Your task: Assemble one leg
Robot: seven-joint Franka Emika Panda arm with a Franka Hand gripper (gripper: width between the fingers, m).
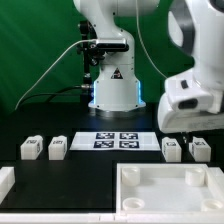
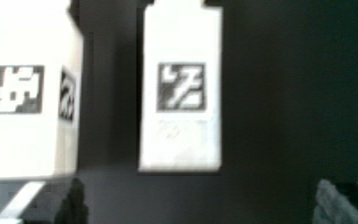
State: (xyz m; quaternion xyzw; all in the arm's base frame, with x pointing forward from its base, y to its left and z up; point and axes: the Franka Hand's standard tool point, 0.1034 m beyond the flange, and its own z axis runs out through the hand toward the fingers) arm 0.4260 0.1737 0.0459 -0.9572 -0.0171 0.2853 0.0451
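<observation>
Fingers (image 2: 34, 202) hung spread wide and empty, one either side of a leg (image 2: 181, 90), seemingly lined up to grip it; it lay on the desk (image 1: 90, 168), three o'clock from the marker board (image 1: 115, 140) in the exterior view.

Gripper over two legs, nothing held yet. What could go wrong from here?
1. The open gripper hangs over one leg, but the neighbour leg lies close: a finger may land on it or shove it.
2. The wrist view is blurred, so alignment is hard to judge; a skewed grasp could tilt the leg.
</observation>
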